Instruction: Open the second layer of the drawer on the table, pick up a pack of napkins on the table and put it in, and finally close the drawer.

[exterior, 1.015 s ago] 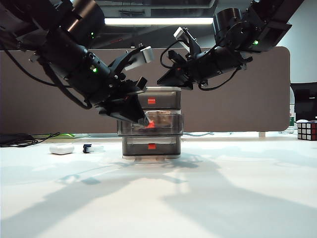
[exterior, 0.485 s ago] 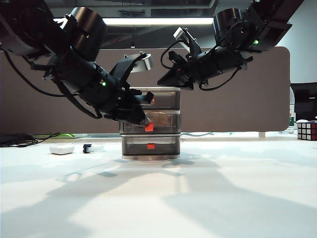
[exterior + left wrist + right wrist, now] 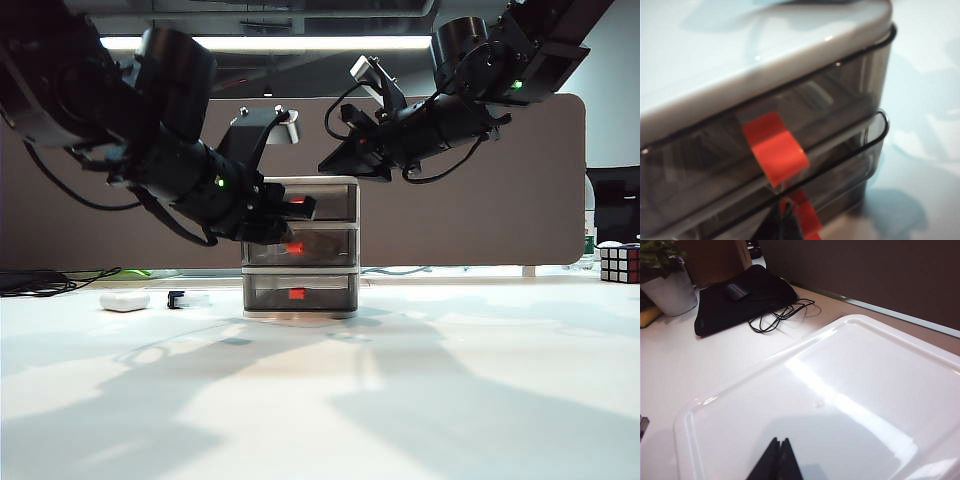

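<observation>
Drawer [image 3: 300, 247] stands mid-table [image 3: 400, 400], top and bottom layers flush, the middle one still slightly proud. Second layer [image 3: 302, 247] is nearly pushed in; its contents are blurred through the smoky wall, so the napkin pack cannot be made out. Left gripper [image 3: 290, 225], jaws pressed together on nothing, noses against the front at about 9 o'clock of the red tab [image 3: 775, 147]. Right gripper [image 3: 777, 460], tips pinched together and empty, hovers just over the drawer's white top [image 3: 850, 390], at its 1 o'clock.

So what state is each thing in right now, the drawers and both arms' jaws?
Middle drawer: nearly shut, front still a little proud in the left wrist view.
Top drawer: shut.
Bottom drawer: shut.
Left gripper: jaws shut, at the middle drawer's front.
Right gripper: jaws shut, just above the cabinet top.
</observation>
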Controlling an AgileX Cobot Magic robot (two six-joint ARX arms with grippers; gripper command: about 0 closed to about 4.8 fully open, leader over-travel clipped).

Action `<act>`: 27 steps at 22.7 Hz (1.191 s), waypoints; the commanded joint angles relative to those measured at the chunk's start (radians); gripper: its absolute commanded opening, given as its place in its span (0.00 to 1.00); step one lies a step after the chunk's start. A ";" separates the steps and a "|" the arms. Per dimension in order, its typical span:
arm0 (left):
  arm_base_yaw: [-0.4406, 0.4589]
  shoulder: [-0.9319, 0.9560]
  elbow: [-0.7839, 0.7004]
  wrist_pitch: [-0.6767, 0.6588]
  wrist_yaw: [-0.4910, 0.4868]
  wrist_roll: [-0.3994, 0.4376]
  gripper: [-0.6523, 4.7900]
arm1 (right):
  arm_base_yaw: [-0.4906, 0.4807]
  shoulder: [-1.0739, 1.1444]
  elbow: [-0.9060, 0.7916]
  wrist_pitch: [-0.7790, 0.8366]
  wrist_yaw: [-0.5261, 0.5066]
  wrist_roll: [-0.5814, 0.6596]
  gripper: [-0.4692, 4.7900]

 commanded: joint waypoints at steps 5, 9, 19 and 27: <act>0.003 -0.009 -0.001 0.037 -0.008 0.032 0.11 | 0.002 -0.001 -0.009 -0.088 -0.076 -0.076 0.08; 0.000 -0.188 -0.006 -0.233 -0.019 0.069 0.11 | 0.003 -0.127 -0.009 -0.210 0.013 -0.175 0.08; 0.000 -0.935 -0.356 -0.510 -0.011 -0.004 0.11 | 0.003 -0.657 -0.307 -0.342 0.109 -0.217 0.08; -0.104 -1.387 -0.613 -0.552 -0.140 -0.101 0.11 | 0.004 -1.141 -0.755 -0.304 0.230 -0.085 0.08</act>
